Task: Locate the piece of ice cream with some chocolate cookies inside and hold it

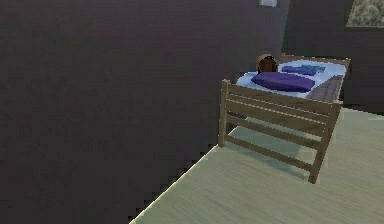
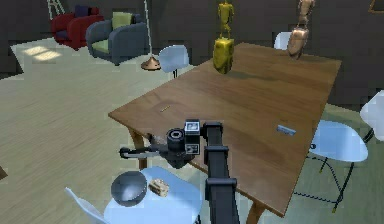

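**Reaching past the near edge of a dining table**

In the arm side view, the arm (image 2: 222, 185) is rising from the bottom edge, just right of the middle. The gripper (image 2: 126, 152) is pointing toward the frame's left, past the near edge of a wooden table (image 2: 250, 100). Its fingers are holding nothing: bare floor and the table's edge are lying behind them.

Just below the gripper, in the lower middle of the frame, a small tan-and-white block (image 2: 158, 185) is lying on a pale seat (image 2: 150, 210). It may be the ice cream, but it is too small to tell. A grey rounded thing (image 2: 128, 187) is sitting just left of it.

Toward the top of the frame, a gold statue (image 2: 224, 52) and a copper-coloured statue (image 2: 298, 38) are standing on the table's far side. A white chair (image 2: 335, 140) is standing at the table's right. A grey armchair (image 2: 115, 38) and a red armchair (image 2: 75, 25) are sitting in the upper left, with a floor lamp (image 2: 150, 60) beside them.

In the forward view, a wooden bed (image 1: 275, 125) is standing at the right against a dark wall (image 1: 100, 90). A purple pillow (image 1: 283, 81) is lying on the bed.
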### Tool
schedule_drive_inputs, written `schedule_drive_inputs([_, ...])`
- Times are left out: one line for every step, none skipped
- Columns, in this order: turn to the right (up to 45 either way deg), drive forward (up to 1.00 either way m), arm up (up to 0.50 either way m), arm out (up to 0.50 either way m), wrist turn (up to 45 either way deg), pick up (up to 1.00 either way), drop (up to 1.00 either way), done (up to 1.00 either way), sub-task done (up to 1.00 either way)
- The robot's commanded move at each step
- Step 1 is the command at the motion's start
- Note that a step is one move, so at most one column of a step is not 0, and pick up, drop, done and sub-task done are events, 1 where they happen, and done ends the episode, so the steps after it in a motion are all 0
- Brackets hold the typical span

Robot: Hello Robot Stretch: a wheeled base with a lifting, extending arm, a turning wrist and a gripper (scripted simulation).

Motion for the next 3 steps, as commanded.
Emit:
schedule_drive_inputs([0.0,0.00,0.00,0.00,15.0,0.00,0.00,0.00,0.00])
schedule_drive_inputs([0.0,0.00,-0.30,0.00,0.0,0.00,0.00,0.00,0.00])
schedule_drive_inputs([0.0,0.00,0.00,0.00,0.0,1.00,0.00,0.00,0.00])
